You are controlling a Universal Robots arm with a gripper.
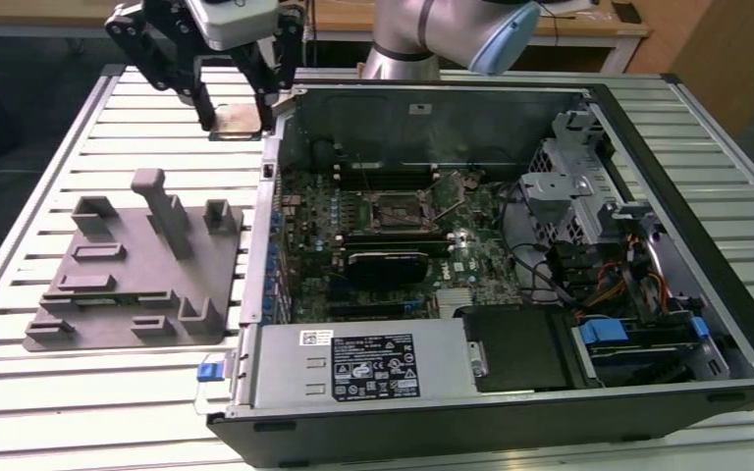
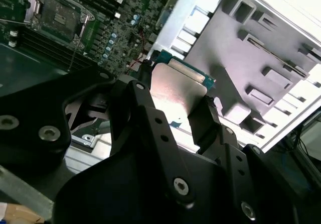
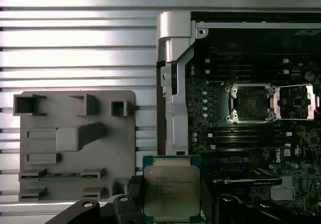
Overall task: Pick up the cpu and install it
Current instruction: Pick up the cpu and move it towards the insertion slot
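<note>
The cpu (image 1: 236, 122) hangs over the table (image 1: 115, 147), pinched by its edges in the gripper (image 1: 237, 118), just outside the case wall (image 1: 270, 206); to the exterior view's right lies the open socket (image 1: 397, 209). Such a slim grip could let it tilt or clip that wall.

I count 1 silver-topped square cpu (image 3: 171, 191) | 1 grey plastic fixture block (image 1: 129, 265) | 1 open black computer case (image 1: 482, 432)
</note>
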